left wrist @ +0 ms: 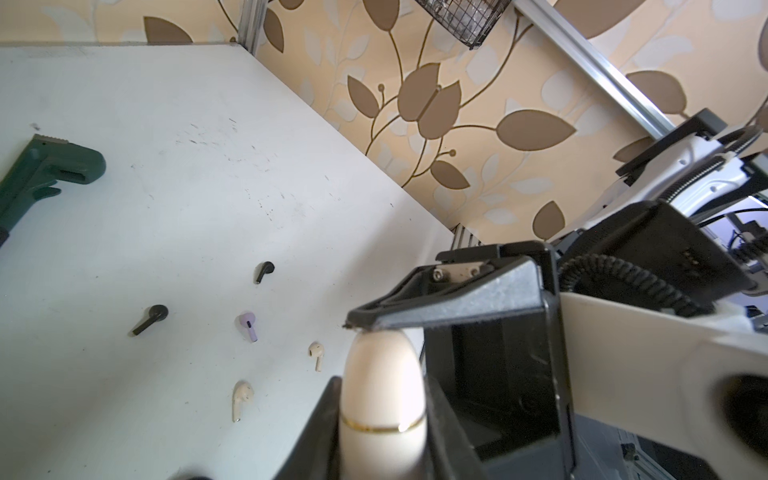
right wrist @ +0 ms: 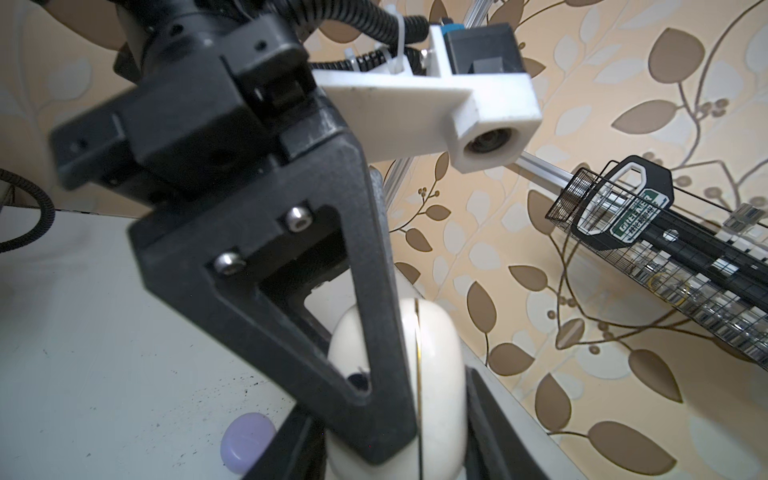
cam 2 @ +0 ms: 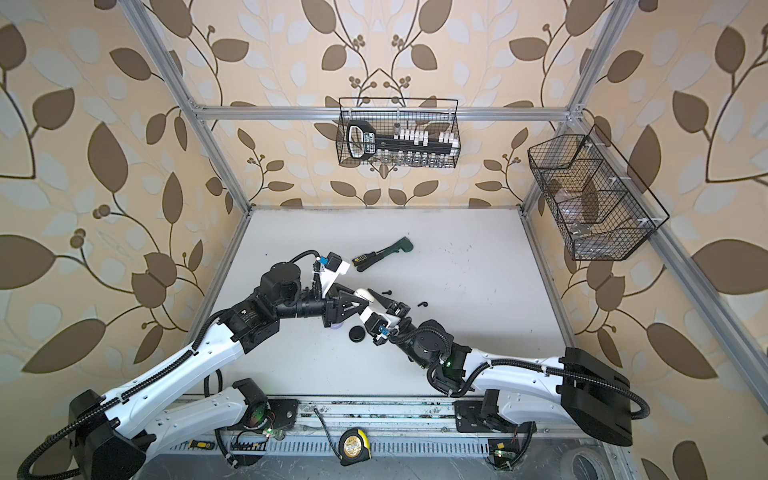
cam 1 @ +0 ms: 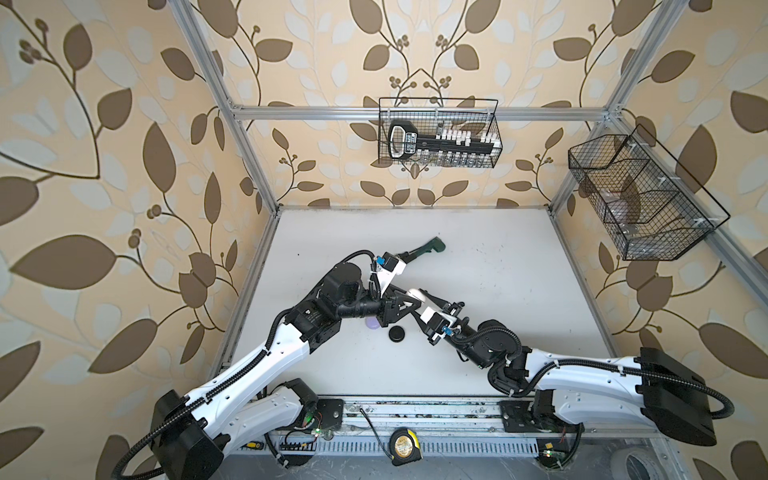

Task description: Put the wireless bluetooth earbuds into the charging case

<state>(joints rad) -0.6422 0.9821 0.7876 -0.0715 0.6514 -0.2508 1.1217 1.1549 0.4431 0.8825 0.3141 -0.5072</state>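
Two claws: both meet on one item above mid-table in both top views.
Left claw (left wrist: pixel 380 378): part open around the cream-white charging case (left wrist: pixel 384 411), its fingers flanking the sides.
Right claw (right wrist: pixel 407 390): clamped on the same case from the opposite side; one fingertip (left wrist: pixel 374 330) rests on its rounded end.
Case detail: thin gold band round the body; no writing seen.
Earbuds: five lie loose on the table (left wrist: pixel 166 124), apart from the held case: black earbud (left wrist: pixel 264 271), second black earbud (left wrist: pixel 151 319), lilac earbud (left wrist: pixel 248 330), cream earbud (left wrist: pixel 316 353), second cream earbud (left wrist: pixel 242 399).
Other cases: lilac case (right wrist: pixel 247 440) and black round case (cam 1: pixel 397 333) on the table near the claws.
Readable writing: green label (right wrist: pixel 636 216) on the black socket rail (right wrist: pixel 681 245) in the wire basket (cam 1: pixel 494 137) appears to read "GREENER"; the smaller line is illegible.
Tape measure (cam 1: pixel 402 446): face print too small to read.
Green wrench (left wrist: pixel 45 174): no legible marking.
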